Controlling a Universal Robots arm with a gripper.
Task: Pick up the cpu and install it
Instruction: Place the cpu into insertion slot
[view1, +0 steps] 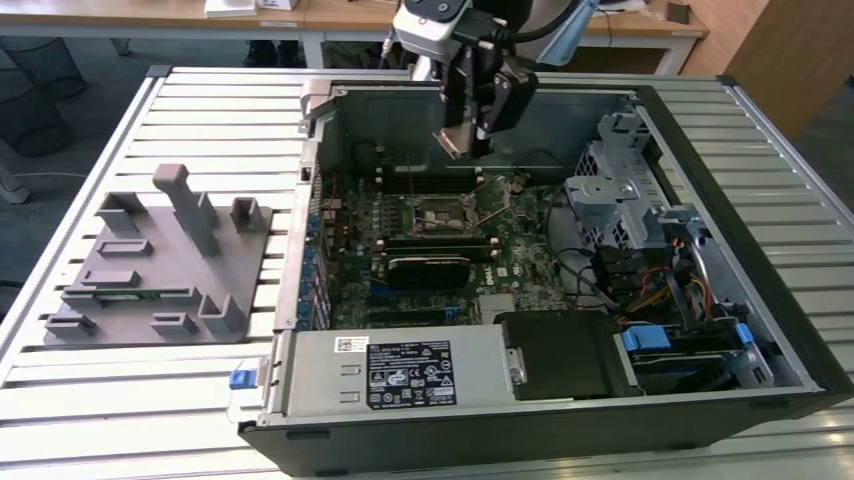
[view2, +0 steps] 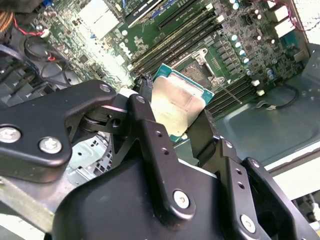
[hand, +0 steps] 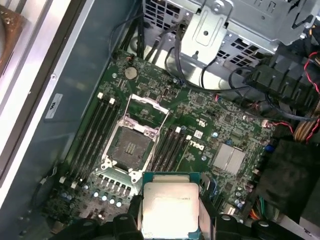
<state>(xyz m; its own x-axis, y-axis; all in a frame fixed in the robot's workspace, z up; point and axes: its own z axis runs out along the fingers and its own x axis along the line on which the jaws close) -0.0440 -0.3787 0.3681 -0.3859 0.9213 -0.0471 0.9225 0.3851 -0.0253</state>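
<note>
While the gripper (view1: 470, 140) hangs over the open computer case (view1: 694, 170), the cpu (view2: 177, 102) sits between its two black fingers (view2: 150, 140). The jaws are closed tight on the chip, one finger on each of two facing edges. In both wrist views the shiny silver top of the chip shows plainly, with its thin green rim around it.

So the first part of the job looks done. The cpu is picked up and is in the air, not lying on the table (view1: 200, 100) or on the grey fixture (view1: 147, 270) at the exterior view's left.

The second part is not done. The socket (hand: 131, 147) on the green motherboard (hand: 220, 125) has no chip in it, and its dark middle is bare. The metal frame (hand: 145, 107) around it looks swung open, so the socket seems ready for a chip.

In the exterior view the cpu is up high, near the top of the case walls, and the socket is well below it. The chip touches nothing but the fingers. In the first wrist view the socket lies near the chip but a little off to one side of it, so the two do not seem lined up yet. How flat the chip is held cannot be told for sure.
</note>
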